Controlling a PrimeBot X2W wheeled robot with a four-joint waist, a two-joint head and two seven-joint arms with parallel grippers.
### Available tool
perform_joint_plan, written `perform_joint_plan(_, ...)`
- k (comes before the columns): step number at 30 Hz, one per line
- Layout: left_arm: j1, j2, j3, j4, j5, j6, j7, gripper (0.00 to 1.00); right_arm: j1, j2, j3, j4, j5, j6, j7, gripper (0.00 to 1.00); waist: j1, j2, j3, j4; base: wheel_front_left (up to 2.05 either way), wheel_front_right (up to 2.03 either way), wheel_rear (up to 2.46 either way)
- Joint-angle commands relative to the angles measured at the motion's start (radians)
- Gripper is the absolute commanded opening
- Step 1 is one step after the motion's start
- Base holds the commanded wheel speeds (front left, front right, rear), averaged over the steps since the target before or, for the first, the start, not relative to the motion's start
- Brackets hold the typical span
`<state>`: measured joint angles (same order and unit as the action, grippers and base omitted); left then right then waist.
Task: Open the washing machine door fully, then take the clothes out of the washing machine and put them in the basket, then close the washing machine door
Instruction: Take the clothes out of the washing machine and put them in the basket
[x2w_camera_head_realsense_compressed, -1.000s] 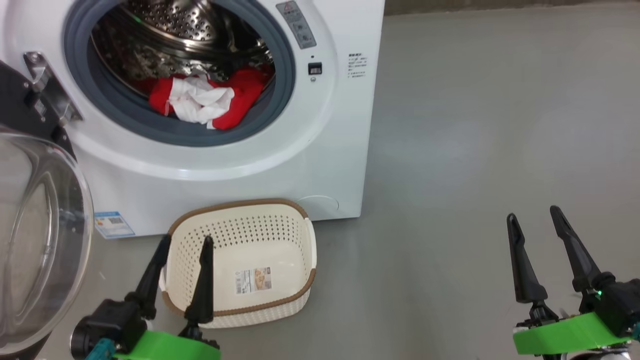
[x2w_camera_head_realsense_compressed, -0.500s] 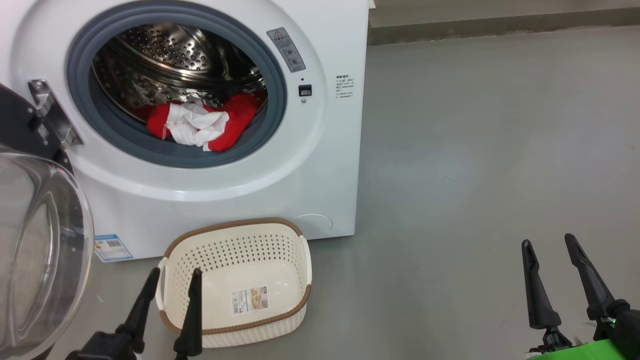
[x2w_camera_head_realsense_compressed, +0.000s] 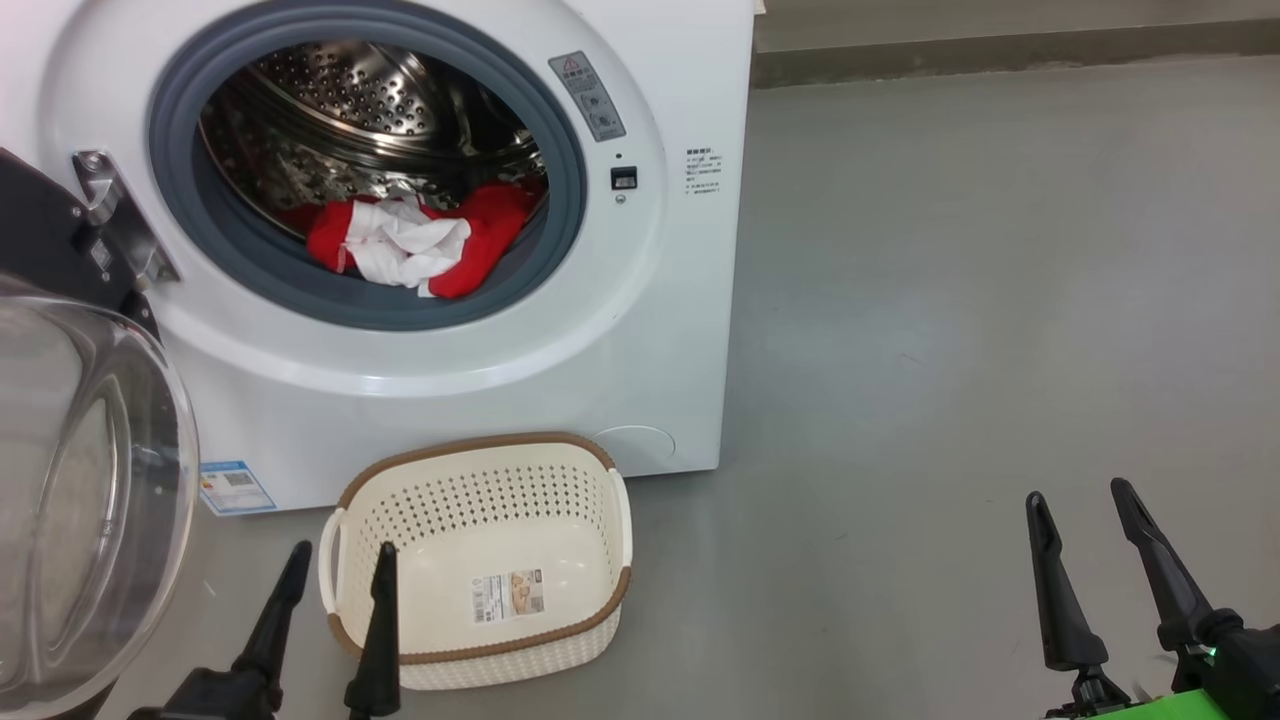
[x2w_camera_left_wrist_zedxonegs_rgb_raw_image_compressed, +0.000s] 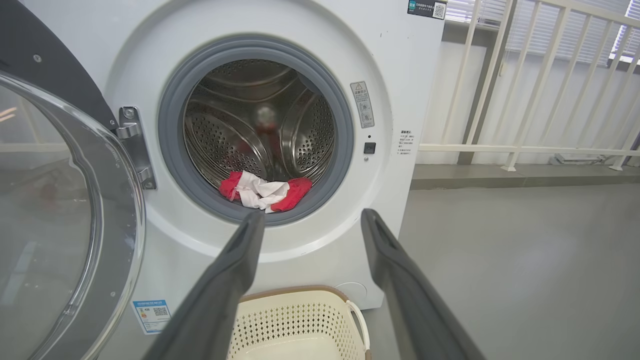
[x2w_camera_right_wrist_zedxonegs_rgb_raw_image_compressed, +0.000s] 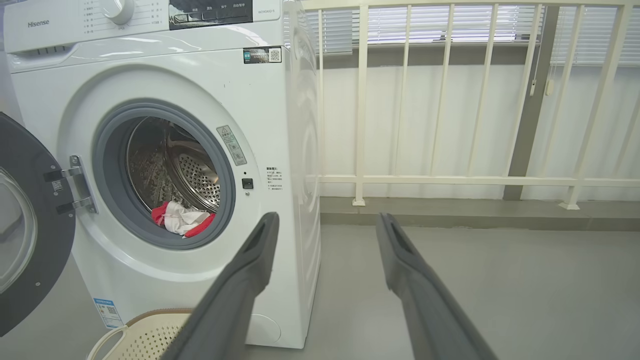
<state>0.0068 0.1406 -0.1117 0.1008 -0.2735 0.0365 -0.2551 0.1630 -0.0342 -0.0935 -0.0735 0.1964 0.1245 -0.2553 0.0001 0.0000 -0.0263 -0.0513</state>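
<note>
Your left tool (x2w_camera_head_realsense_compressed: 342, 548) and right tool (x2w_camera_head_realsense_compressed: 1077, 490) are hanging spread and empty. The clothes (x2w_camera_head_realsense_compressed: 415, 245) are lying at twelve o'clock from the left tool, the nearer one.

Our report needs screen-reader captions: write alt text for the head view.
An open white washing machine holds red and white clothes inside, its door swung out at left. An empty basket stands before it; the left gripper and right gripper hover low, both open.
</note>
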Motion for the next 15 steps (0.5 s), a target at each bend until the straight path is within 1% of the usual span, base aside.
perform_joint_plan(1,-0.024,0.016,0.031,-0.025,0.004,0.01,-0.002,1.0,-0.02,-0.016,0.023,-0.027,0.012,0.006,-0.006,1.0,0.0,0.0,0.0,0.001,0.55,-0.55,0.0)
perform_joint_plan(6,-0.028,0.018,0.024,-0.027,0.001,0.008,-0.001,1.0,-0.021,-0.016,0.023,-0.023,0.014,0.006,-0.006,1.0,0.0,0.0,0.0,0.005,0.96,-0.96,0.0)
perform_joint_plan(12,-0.029,0.015,0.025,-0.038,-0.007,0.01,-0.002,1.0,-0.025,-0.016,0.03,-0.024,0.016,0.006,-0.006,1.0,0.0,0.0,0.003,0.004,1.55,-1.54,-0.01)
perform_joint_plan(15,-0.027,0.009,0.019,-0.048,-0.011,0.007,-0.003,1.0,-0.025,-0.016,0.03,-0.027,0.015,0.006,-0.006,1.0,0.0,0.0,0.007,0.005,1.17,-1.17,0.0)
